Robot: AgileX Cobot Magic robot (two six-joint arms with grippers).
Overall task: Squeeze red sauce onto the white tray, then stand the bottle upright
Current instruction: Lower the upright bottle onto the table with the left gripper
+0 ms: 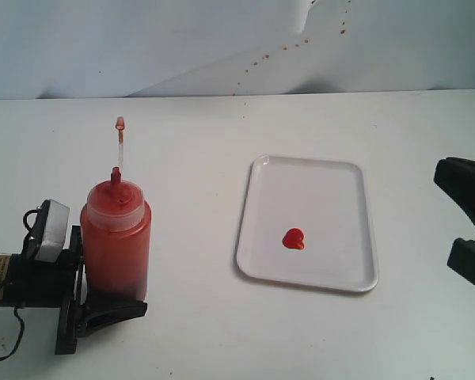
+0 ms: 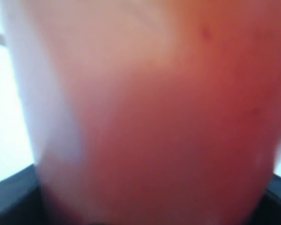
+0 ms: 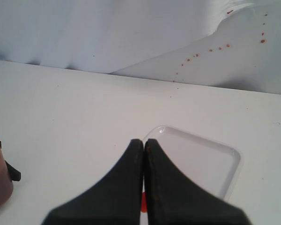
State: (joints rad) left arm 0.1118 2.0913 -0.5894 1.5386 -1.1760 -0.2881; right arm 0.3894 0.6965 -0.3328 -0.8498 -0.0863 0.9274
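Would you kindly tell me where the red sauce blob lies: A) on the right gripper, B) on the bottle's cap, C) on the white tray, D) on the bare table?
C: the red sauce blob sits on the white tray, well inside its rim.

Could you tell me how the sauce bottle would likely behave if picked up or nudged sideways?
The bottle looks nearly full of red sauce, so it is probably hefty. Tall and slim, it may tip. Its translucent plastic wall likely dents under pressure.

White table [image 1: 222, 127], evenly lit. Creased white paper backdrop [image 1: 103, 39] behind, brownish specks [image 1: 305, 40] upper right.
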